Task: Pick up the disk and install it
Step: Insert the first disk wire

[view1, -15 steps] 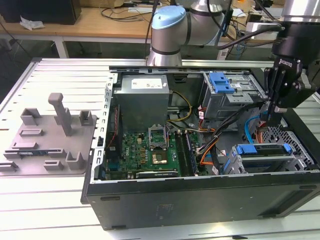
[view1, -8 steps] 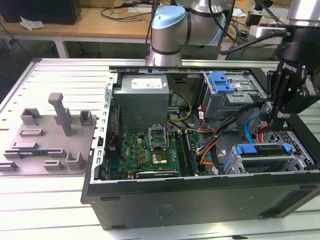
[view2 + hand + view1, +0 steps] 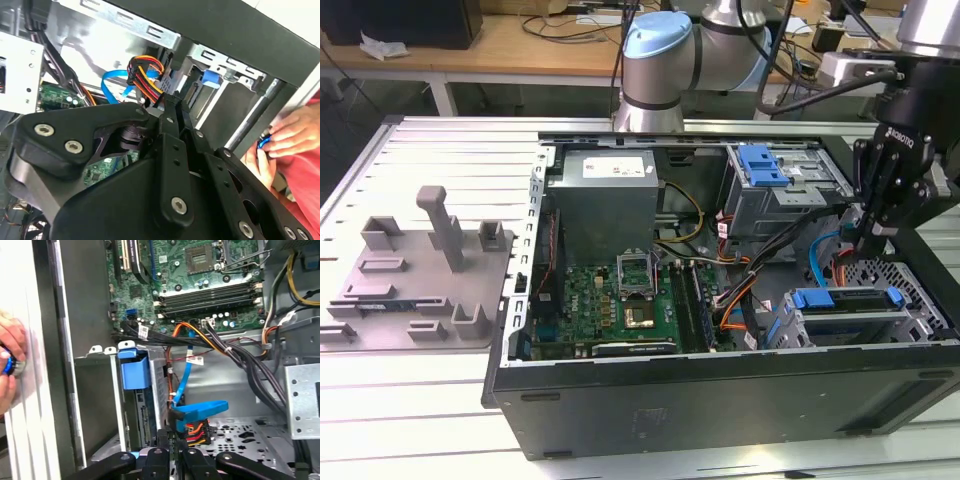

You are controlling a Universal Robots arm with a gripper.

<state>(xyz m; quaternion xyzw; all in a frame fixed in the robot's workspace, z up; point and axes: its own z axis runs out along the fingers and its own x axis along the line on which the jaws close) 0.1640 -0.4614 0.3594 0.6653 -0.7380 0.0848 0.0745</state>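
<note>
Black linkages of my gripper (image 3: 172, 105) loom closest, jaws pressed together on what looks like a power cable plug — the disk (image 3: 845, 312) sits slotted in the case (image 3: 720, 395) just beside them — and this near the power cable bundle (image 3: 146, 75), I judge a snag could tug its plug loose.

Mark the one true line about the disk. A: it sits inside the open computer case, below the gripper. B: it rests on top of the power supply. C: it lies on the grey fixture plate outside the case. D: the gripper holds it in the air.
A: in the exterior view the disk with its blue rail sits inside the case, and the gripper hangs just above it.
</note>
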